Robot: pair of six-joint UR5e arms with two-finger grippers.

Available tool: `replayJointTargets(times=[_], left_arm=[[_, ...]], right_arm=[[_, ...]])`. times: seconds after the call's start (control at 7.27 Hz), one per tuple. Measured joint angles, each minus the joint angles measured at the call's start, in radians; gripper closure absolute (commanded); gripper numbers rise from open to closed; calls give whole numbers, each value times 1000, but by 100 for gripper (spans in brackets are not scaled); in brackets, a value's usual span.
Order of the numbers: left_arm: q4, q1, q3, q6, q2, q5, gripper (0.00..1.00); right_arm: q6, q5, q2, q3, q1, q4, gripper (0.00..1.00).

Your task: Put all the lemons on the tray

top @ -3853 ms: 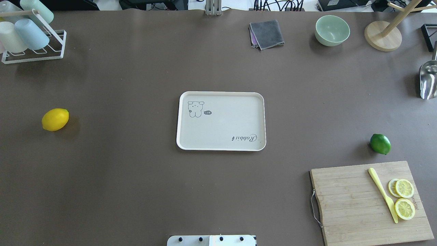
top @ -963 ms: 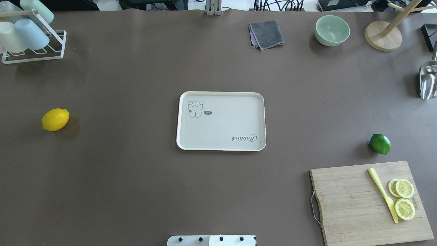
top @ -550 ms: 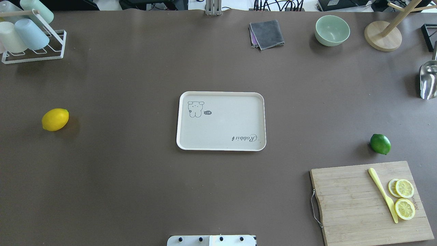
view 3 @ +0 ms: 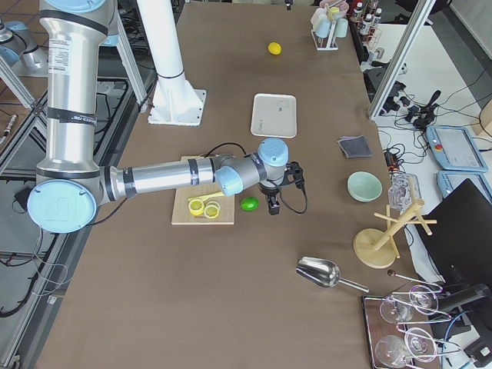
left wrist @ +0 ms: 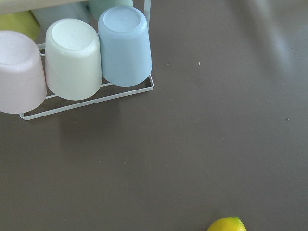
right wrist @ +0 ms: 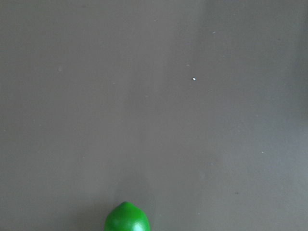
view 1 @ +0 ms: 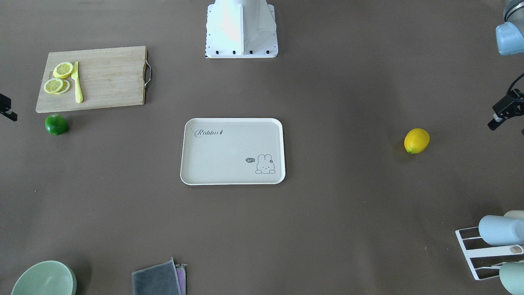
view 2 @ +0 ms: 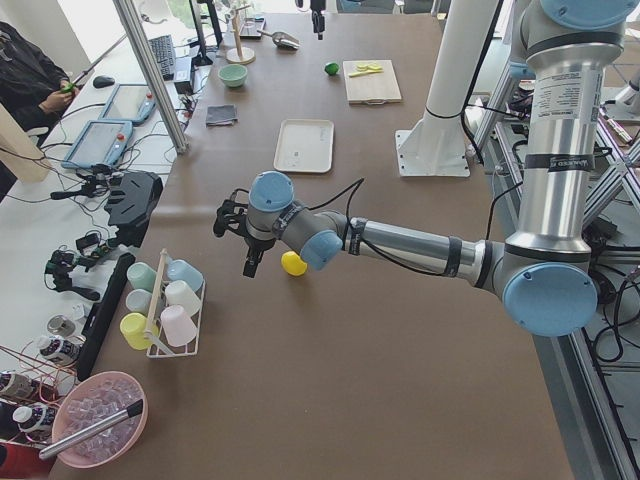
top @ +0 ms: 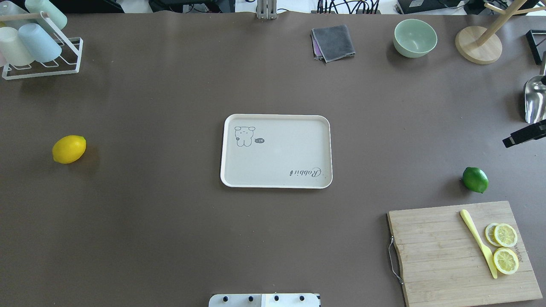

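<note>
The yellow lemon (top: 69,149) lies on the table at the left, far from the off-white tray (top: 277,155) in the middle. The green lemon (top: 475,179) lies at the right, just beyond the cutting board. Nothing lies on the tray. My left gripper (view 1: 501,114) hovers beside the yellow lemon (view 1: 416,141), on its outer side; the left wrist view catches only the lemon's top (left wrist: 227,224). My right gripper (top: 518,137) hovers beyond the green lemon, whose tip shows in the right wrist view (right wrist: 126,217). Both grippers are open.
A wooden cutting board (top: 439,256) with a yellow knife and lemon slices sits at the near right. A cup rack (top: 38,47) stands at the far left. A green bowl (top: 415,37), grey cloth (top: 333,41), wooden stand (top: 477,44) and metal scoop (top: 535,100) are at the far right.
The dark tip of my right gripper has come into the overhead view at the right edge. The lemons and the tray have not moved.
</note>
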Motion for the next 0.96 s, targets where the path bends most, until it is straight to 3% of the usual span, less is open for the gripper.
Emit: replayJointTargets(times=[0.41,0.96], left_arm=[[-1,1,2,-2,-2,0,2],[-2,1,1,-2,-2,-1,2]], right_arm=[[134,-96,4,-34,-152,97,0],[160,-107,10,-78,-231,114,0]])
